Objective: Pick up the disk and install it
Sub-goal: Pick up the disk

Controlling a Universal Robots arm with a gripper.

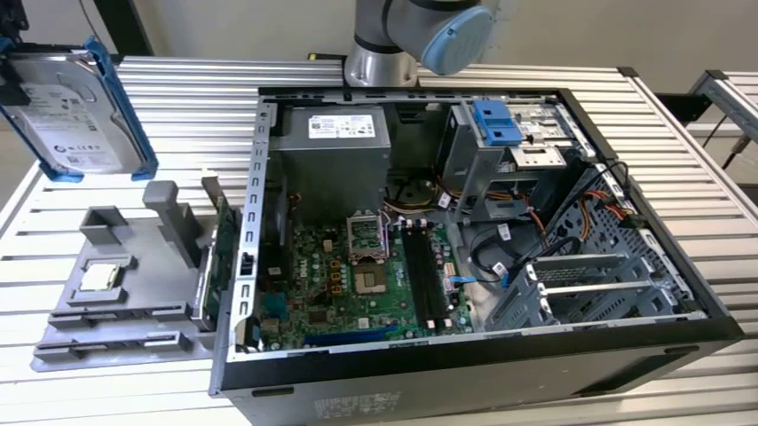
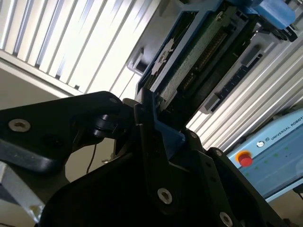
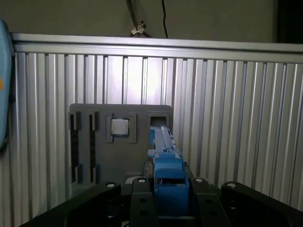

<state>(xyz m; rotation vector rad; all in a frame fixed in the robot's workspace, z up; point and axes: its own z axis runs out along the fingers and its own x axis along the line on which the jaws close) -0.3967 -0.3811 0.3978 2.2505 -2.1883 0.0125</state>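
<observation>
Ribbed aluminium slats make up the table (image 1: 663, 133), and an open black computer case (image 1: 474, 373) lies on its side across the middle of it. Behind the case stands the grey arm (image 1: 391, 44). Its near joint, with a blue cap, is just beyond the case's far wall.

On the exterior view's left a grey moulded fixture (image 1: 130, 311) sits on the slats, just beside the case's wall. Bare table lies beyond the fixture and on the exterior view's right of the case.

The disk (image 1: 66, 115) hangs at the far left of the exterior view, beyond the fixture and well apart from the case. It stands nearly upright with its white label facing the camera and its blue bracket running down both long edges.

In the first wrist view the gripper (image 3: 168, 198) is clamped on the disk (image 3: 163, 151), with black fingers (image 3: 142, 203) pressed on either side of the blue bracket. The fixture (image 3: 94, 142) lies beneath, apart from the disk's lower edge. The second wrist view shows the same grip (image 2: 156, 127) from the side, with the disk (image 2: 199, 52) reaching out past the fingers.

Inside the case, the blue-fronted drive cage (image 1: 498, 124) sits at the far corner.

A small square silver chip (image 1: 99, 276) rests in a pocket of the fixture.
</observation>
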